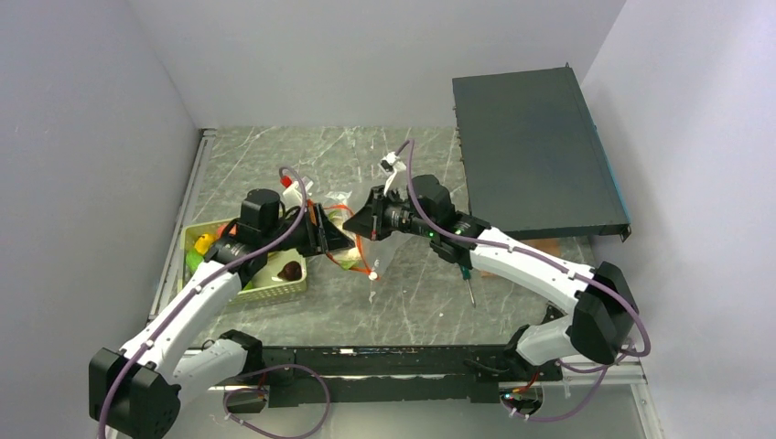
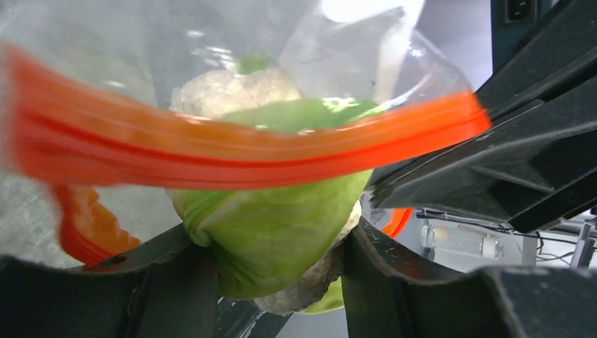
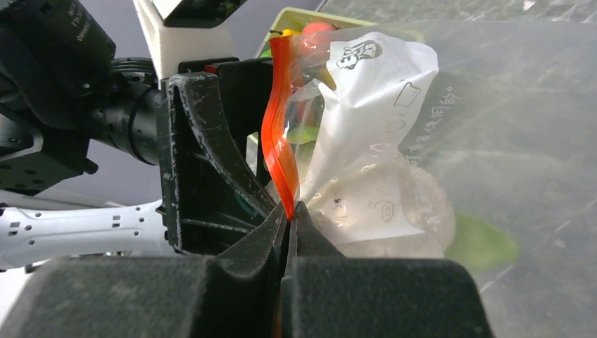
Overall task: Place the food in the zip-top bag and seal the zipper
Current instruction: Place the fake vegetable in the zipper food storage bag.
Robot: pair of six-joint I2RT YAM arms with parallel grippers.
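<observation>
My left gripper (image 2: 274,274) is shut on a whitish-green piece of food (image 2: 281,225), a cauliflower-like toy with green leaves, held at the mouth of the zip-top bag (image 1: 352,206). The red-orange zipper (image 2: 246,155) crosses in front of the toy. My right gripper (image 3: 290,211) is shut on one lip of the zipper (image 3: 279,155) and holds it upright. The clear bag (image 3: 380,141) billows to the right of it, and the pale toy (image 3: 422,211) shows through the plastic. From above, both grippers (image 1: 331,240) (image 1: 359,226) meet at the bag's mouth.
A light green basket (image 1: 274,291) sits left of the bag with a dark purple piece (image 1: 291,271) and a yellow piece (image 1: 203,243) inside. A green-handled screwdriver (image 1: 468,283) lies under the right arm. A large black box (image 1: 535,155) fills the back right.
</observation>
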